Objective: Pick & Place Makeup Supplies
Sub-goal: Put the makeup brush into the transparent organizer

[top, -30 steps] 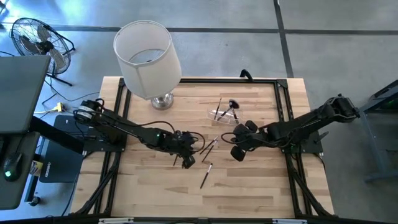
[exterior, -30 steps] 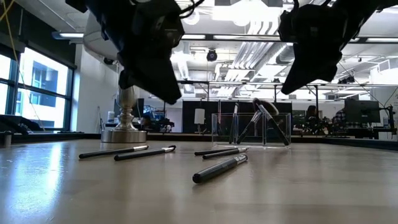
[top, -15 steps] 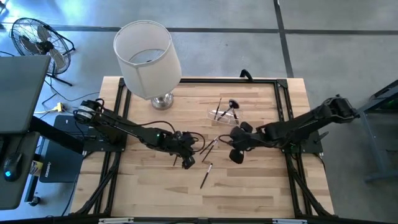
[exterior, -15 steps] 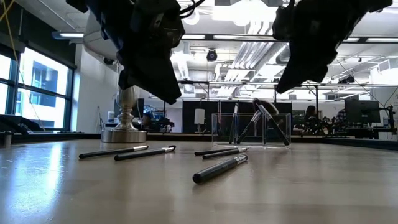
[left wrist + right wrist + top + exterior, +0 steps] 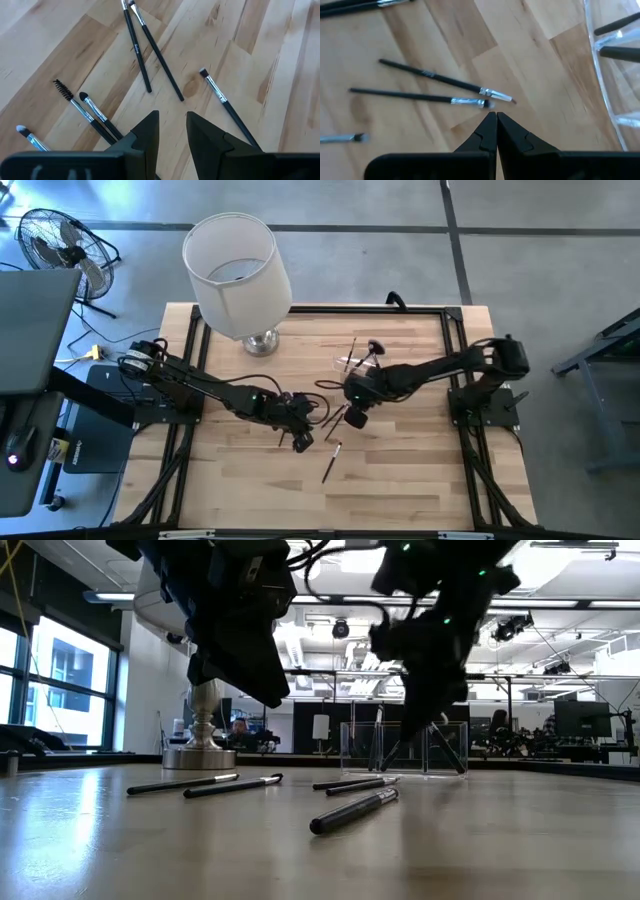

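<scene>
High view: right gripper hovers beside the clear holder above two loose brushes on the tabletop, left gripper farther off; right wrist view: fingers clenched, empty; left wrist view: fingers slightly parted, released.

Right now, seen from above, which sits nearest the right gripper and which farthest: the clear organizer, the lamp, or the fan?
From the right gripper, in the high view:
1. Clear organizer, just behind it on the table.
2. Lamp, at the table's far left corner.
3. Fan, on the floor beyond the table's left side.
</scene>
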### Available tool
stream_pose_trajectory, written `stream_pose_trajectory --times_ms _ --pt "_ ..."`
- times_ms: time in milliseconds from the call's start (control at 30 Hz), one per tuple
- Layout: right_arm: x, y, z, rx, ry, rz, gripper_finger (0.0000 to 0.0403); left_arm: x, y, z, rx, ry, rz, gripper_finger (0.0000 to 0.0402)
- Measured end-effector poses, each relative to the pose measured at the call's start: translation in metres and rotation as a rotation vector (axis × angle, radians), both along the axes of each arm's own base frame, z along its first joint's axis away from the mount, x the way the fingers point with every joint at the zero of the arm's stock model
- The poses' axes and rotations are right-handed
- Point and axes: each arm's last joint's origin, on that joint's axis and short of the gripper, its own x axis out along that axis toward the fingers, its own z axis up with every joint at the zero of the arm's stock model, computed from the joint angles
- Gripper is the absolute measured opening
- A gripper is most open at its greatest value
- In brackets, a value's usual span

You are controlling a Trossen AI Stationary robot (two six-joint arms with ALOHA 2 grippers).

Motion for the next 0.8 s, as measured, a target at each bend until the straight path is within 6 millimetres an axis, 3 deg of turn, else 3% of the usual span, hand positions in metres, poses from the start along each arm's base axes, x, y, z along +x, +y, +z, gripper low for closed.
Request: stream_pose_trajectory --times_ms 300,800 --pt "0.01 -0.018 -0.023 0.013 0.068 -0.03 0.0 0.0 0.0 0.0 -0.028 0.004 0.01 0.0096" --pt "0.013 -0.024 -0.029 0.01 0.038 -0.062 0.0 -0.004 -0.004 -0.003 -0.101 0.058 0.021 0.0096"
